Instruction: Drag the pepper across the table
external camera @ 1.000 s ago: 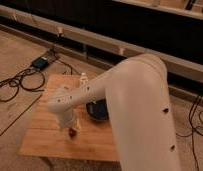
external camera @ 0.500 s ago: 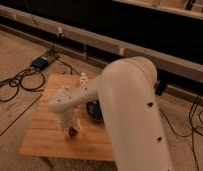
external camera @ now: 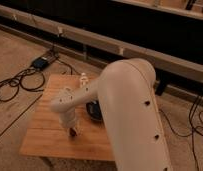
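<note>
The table [external camera: 42,135] is a small light-brown wooden one with a plank-striped top. The pepper [external camera: 72,132] shows as a small dark red spot on the table's front middle, right under the gripper. My gripper [external camera: 71,126] points down at the end of the white arm [external camera: 125,105] and stands over the pepper, touching or nearly touching it. The arm hides most of the table's right side.
A black bowl [external camera: 94,111] sits on the table just right of the gripper, partly hidden by the arm. A small white bottle [external camera: 83,79] stands near the table's far edge. Black cables [external camera: 15,87] and a power box [external camera: 41,62] lie on the floor at left.
The arm's big link has swung left and nearer the camera, covering more of the table's right side. The gripper and pepper stay at about the same spot on the table.
</note>
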Robot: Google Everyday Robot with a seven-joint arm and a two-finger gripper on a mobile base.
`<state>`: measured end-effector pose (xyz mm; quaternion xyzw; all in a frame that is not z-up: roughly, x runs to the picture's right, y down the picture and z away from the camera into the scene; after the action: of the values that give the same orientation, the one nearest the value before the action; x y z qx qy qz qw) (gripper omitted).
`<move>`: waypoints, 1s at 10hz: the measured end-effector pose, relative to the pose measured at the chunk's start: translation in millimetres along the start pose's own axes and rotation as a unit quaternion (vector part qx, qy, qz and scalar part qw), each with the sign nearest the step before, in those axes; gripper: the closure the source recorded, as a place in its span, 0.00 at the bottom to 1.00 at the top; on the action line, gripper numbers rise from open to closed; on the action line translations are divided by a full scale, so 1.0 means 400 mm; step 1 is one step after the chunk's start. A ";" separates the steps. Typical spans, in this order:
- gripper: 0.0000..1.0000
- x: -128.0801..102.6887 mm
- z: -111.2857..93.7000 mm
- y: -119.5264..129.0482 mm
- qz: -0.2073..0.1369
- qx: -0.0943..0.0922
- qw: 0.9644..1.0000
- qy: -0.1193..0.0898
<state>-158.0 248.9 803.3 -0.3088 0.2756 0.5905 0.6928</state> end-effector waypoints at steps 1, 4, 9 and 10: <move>0.93 0.002 0.001 0.000 0.001 -0.002 1.000 0.003; 1.00 0.037 0.002 -0.001 -0.001 0.000 1.000 0.019; 1.00 0.158 0.005 0.014 -0.021 0.009 0.998 0.061; 1.00 0.186 0.010 0.020 -0.028 0.012 0.997 0.071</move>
<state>-154.7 300.9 749.7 -0.3492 0.3220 0.5444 0.6914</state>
